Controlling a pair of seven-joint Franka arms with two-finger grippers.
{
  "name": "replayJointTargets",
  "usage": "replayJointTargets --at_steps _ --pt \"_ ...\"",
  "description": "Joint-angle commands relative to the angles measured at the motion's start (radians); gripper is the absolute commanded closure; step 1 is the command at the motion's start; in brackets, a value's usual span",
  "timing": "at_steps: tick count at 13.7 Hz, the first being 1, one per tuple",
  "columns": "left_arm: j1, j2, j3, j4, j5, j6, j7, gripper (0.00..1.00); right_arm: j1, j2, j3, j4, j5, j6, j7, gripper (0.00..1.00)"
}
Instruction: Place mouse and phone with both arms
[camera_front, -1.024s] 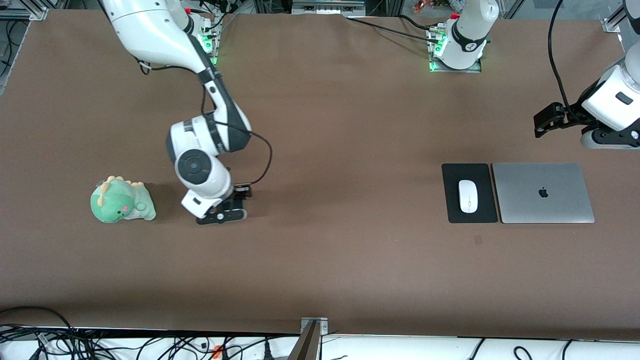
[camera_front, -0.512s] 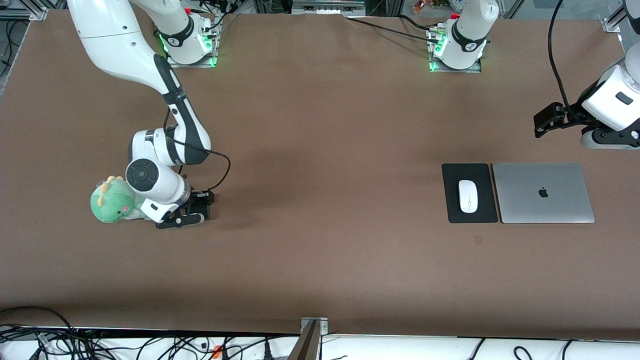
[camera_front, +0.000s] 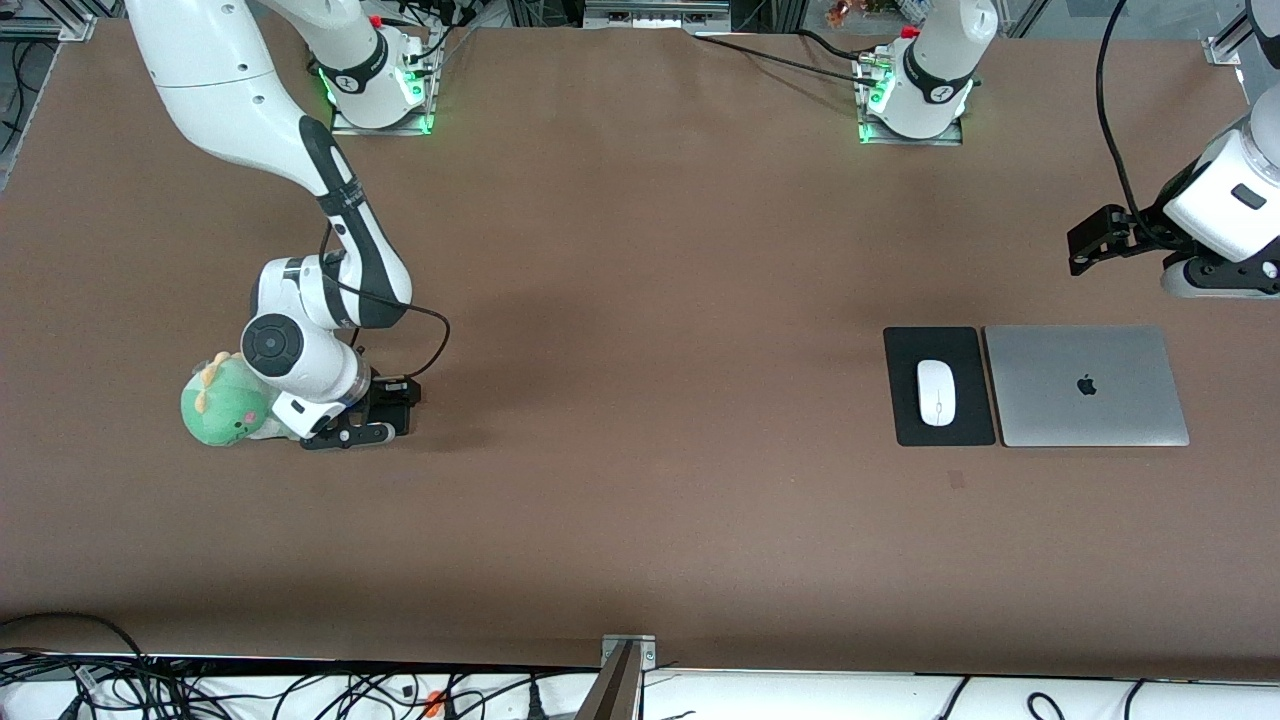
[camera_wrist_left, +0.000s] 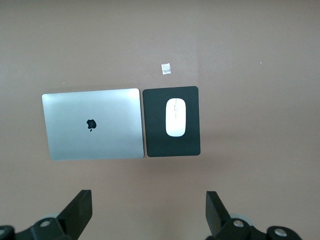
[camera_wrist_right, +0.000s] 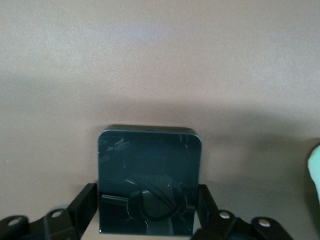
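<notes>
The white mouse (camera_front: 937, 392) lies on a black mat (camera_front: 905, 400) toward the left arm's end of the table, and also shows in the left wrist view (camera_wrist_left: 175, 117). My left gripper (camera_front: 1090, 240) waits high over that end, open and empty (camera_wrist_left: 148, 206). The glossy black phone (camera_wrist_right: 149, 180) sits between the fingers of my right gripper (camera_wrist_right: 146, 200), which is opening to let it go. My right gripper (camera_front: 350, 432) is low over the table right beside a green plush dinosaur (camera_front: 225, 405).
A closed silver laptop (camera_front: 1087, 385) lies beside the mat (camera_wrist_left: 155, 125), toward the left arm's end. A small patch of tape (camera_front: 957, 481) marks the table nearer the front camera than the mat. The plush's green edge shows in the right wrist view (camera_wrist_right: 315, 170).
My right arm has carried the phone toward the right arm's end of the table, up next to the plush dinosaur. It slowed in the last half second. The left arm has not moved.
</notes>
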Motion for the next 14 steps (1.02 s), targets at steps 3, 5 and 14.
replayJointTargets --at_steps 3,5,14 --pt "0.0 -0.013 0.0 0.001 0.0 -0.008 0.011 0.0 -0.003 -0.163 0.027 0.001 0.017 -0.084 0.016 0.0" --pt "0.002 -0.013 0.0 0.001 0.0 -0.01 0.011 0.0 0.0 -0.25 0.029 0.009 0.014 -0.154 0.017 0.0" --pt "0.0 -0.013 0.0 0.001 0.0 -0.016 0.011 0.0 -0.003 -0.51 0.001 0.207 0.01 -0.733 0.066 0.0"
